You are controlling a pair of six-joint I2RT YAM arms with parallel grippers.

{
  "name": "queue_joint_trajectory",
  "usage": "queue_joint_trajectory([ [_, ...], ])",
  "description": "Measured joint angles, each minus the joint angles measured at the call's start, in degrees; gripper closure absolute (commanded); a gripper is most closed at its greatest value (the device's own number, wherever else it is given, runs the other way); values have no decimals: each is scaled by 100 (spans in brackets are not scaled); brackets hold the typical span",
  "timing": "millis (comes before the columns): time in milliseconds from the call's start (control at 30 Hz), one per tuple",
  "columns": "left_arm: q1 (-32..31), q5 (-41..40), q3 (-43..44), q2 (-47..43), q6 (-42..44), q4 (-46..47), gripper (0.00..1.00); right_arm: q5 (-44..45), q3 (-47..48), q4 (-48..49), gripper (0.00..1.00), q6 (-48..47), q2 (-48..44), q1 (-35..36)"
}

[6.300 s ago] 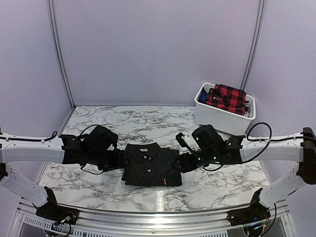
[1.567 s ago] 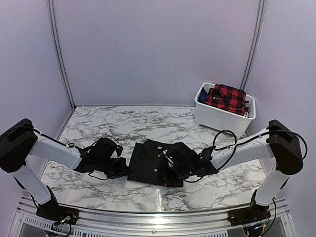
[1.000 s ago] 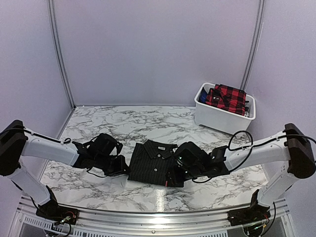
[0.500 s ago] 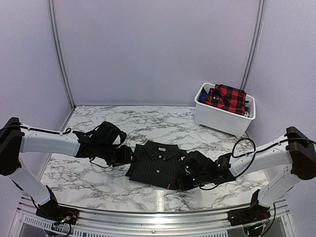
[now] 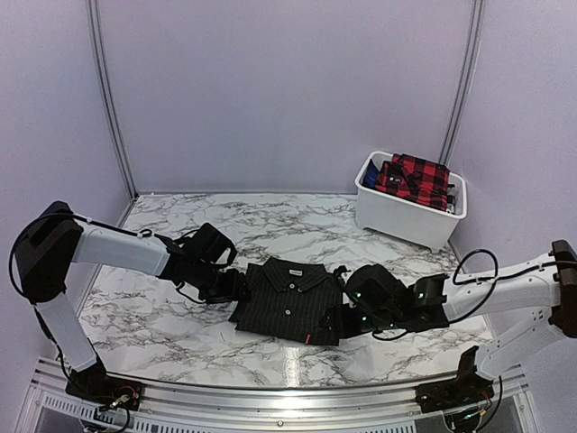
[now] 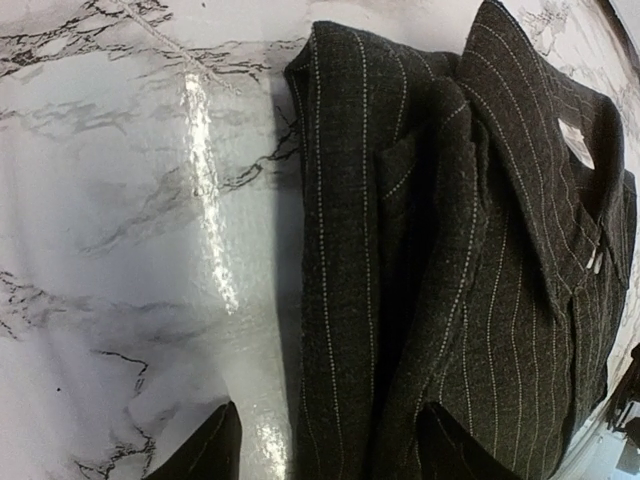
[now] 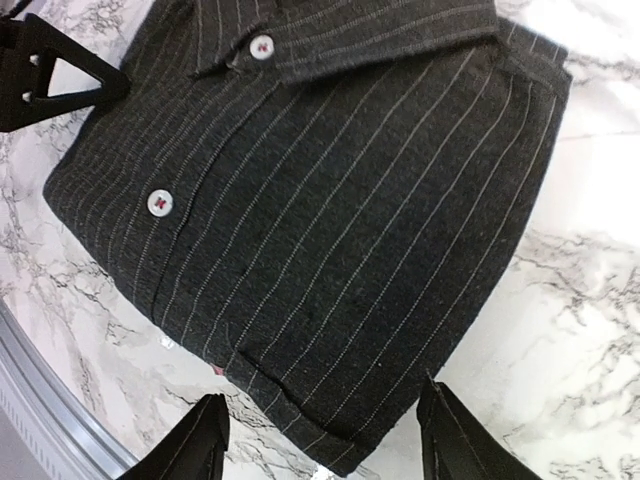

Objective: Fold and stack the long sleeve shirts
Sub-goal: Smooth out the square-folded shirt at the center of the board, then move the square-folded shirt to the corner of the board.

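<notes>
Black pinstriped cloth shirt (image 5: 288, 302) folded flat on marble surface (image 5: 180, 334). Left hand (image 5: 233, 287), right hand (image 5: 335, 321) both released at its side edges; likely squaring fold before stacking.

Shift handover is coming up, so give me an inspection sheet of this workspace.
surface: marble-pattern table, glossy.
job's things: black striped shirt folded at the near middle, buttons up; red plaid shirt in the white bin, far right.
clutter: nothing seen.
hands: left hand open at the striped shirt's left edge; right hand open at its right edge.
cables: black loop on the right arm, off the shirt.
surroundings: plain pale walls; metal rail in front.
</notes>
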Motion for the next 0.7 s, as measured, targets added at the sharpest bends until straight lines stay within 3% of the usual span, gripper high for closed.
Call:
queue_joint_trajectory([
  [433, -70, -48, 328, 345, -57, 0, 59, 1161, 2, -245, 33, 17, -1303, -9],
  [700, -223, -195, 590, 636, -249, 57, 84, 1606, 2, -293, 33, -2, -1668, -138],
])
